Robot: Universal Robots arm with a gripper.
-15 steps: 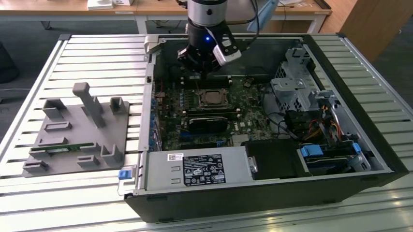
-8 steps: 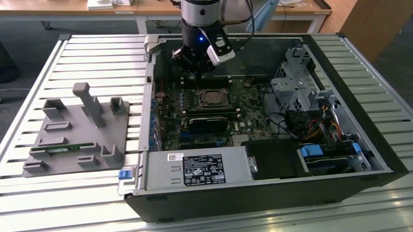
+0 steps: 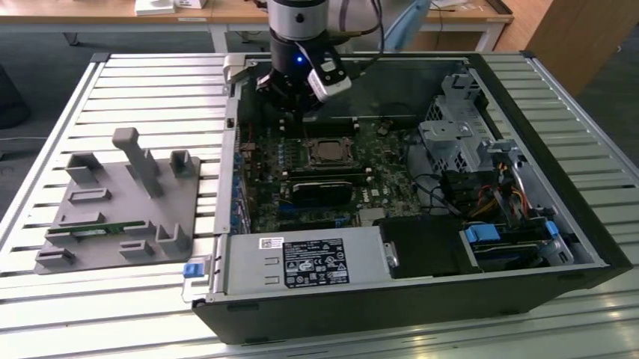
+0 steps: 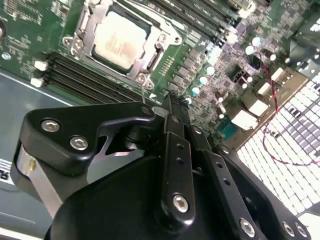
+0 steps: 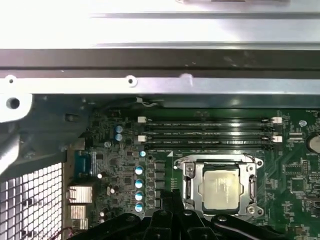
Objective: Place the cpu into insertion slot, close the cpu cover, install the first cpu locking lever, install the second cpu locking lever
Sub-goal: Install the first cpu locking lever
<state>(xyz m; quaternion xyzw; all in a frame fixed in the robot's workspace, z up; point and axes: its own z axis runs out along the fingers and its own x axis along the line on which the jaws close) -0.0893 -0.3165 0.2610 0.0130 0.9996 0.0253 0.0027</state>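
The cpu [image 5: 221, 187] sits in the insertion slot [image 5: 198, 190] mid-motherboard, and the cpu cover [image 5: 252, 185] seems folded down around it. The gripper [image 4: 175, 102] hangs closed and empty just beside the slot. I cannot tell whether the locking levers [image 4: 156, 52] are latched.

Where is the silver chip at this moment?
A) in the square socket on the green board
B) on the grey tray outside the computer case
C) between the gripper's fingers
A: in the first wrist view the chip lies flat inside its metal frame on the green board.
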